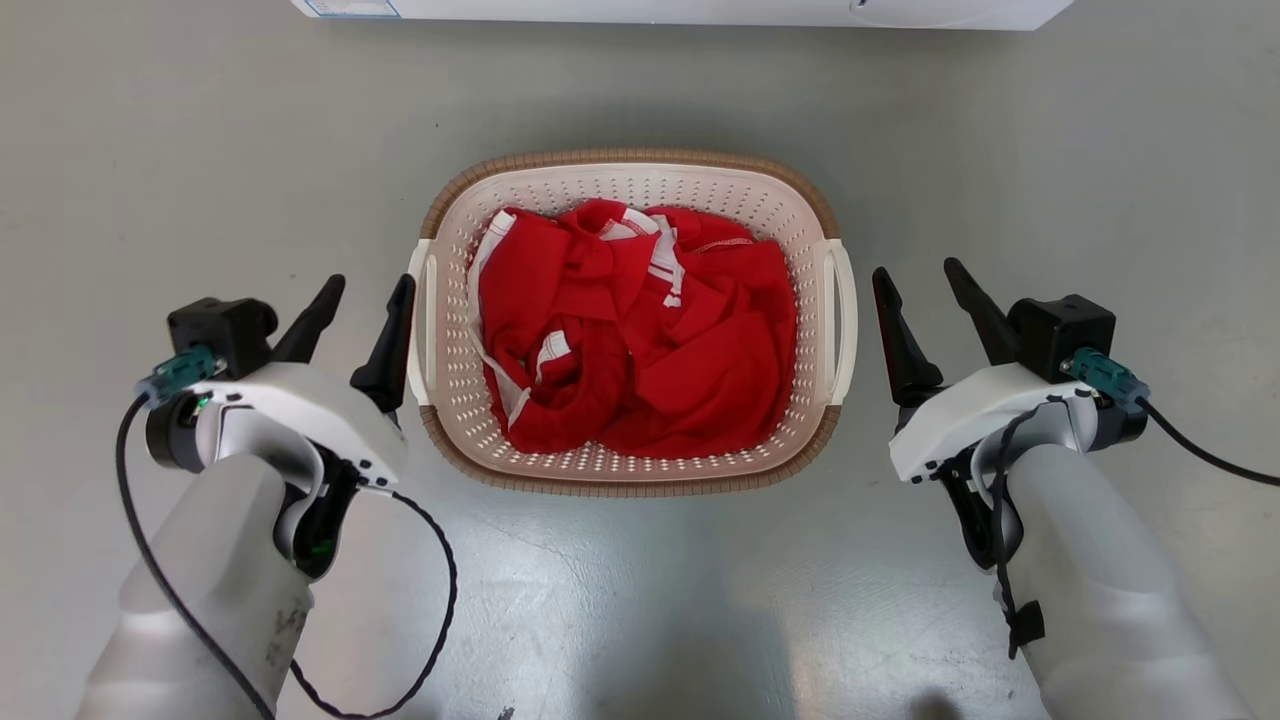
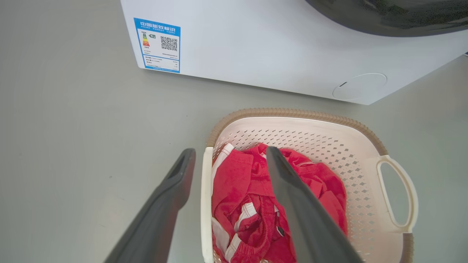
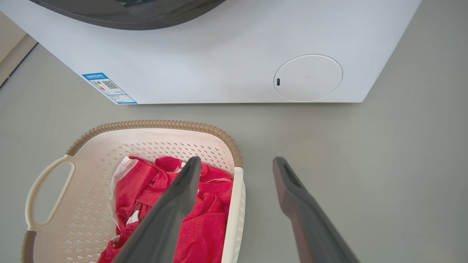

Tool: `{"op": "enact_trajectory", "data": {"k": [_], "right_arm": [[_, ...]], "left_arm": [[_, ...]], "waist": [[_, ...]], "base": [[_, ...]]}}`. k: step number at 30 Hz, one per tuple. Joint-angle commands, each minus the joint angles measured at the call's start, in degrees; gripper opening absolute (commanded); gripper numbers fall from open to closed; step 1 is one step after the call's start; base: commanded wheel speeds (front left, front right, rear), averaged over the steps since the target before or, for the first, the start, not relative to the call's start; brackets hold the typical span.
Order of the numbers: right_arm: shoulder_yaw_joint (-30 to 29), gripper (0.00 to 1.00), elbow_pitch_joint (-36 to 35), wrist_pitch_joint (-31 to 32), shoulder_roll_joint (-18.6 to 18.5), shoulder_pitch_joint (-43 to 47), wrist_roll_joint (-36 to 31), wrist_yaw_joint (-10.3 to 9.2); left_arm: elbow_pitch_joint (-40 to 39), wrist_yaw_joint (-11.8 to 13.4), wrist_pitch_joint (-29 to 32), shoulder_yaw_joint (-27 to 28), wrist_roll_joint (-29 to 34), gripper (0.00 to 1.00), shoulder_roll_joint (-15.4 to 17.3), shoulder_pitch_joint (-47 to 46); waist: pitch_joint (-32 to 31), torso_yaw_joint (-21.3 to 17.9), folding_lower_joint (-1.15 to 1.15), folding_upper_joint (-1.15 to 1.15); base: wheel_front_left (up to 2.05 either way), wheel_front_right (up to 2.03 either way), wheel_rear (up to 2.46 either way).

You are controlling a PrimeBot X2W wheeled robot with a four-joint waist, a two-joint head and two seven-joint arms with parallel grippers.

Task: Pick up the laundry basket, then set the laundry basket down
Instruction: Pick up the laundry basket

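The laundry basket (image 1: 630,158), cream perforated plastic with a brown woven-look rim, sits on the grey floor in the middle of the head view, holding red clothes with white trim (image 1: 640,330). My left gripper (image 1: 368,290) is open beside the basket's left handle (image 1: 422,320). In the left wrist view that handle's white bar (image 2: 206,204) runs between the two fingers. My right gripper (image 1: 915,272) is open just outside the right handle (image 1: 845,320). The right wrist view shows this handle's bar (image 3: 234,212) between that gripper's fingers. Neither gripper holds anything.
A white washing machine (image 1: 700,10) stands just beyond the basket, with a blue energy label (image 2: 159,45) and a round cover (image 3: 308,77) low on its front. Bare grey floor (image 1: 150,180) lies on both sides and in front.
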Motion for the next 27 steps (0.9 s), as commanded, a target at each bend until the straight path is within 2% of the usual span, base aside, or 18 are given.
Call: {"op": "enact_trajectory", "data": {"k": [1,9,17,27], "right_arm": [[1.57,1.0,0.33,-0.54,0.64,0.16,0.76,0.41],[2.81,1.0,5.15,-0.54,0.64,-1.21,2.22,0.41],[4.02,1.0,5.63,-0.54,0.64,-2.78,2.75,0.41],[4.96,1.0,6.53,-0.54,0.64,-4.27,3.22,0.41]], "left_arm": [[0.45,-0.32,-0.28,0.49,-0.82,1.0,2.1,-1.47],[6.52,-0.32,0.03,-5.25,-4.68,1.0,1.93,-5.36],[8.65,-0.32,-0.13,-8.95,-6.77,1.0,2.1,-7.35],[11.33,-0.32,-0.28,-10.94,-8.17,1.0,2.4,-9.37]], "waist": [[0.19,0.04,0.0,0.0],[1.25,-0.24,0.0,0.0],[4.28,-0.52,0.0,0.0],[7.23,-0.24,0.0,0.0]], "base": [[0.0,0.0,0.0],[0.0,0.0,0.0],[0.0,0.0,0.0],[0.0,0.0,0.0]]}}
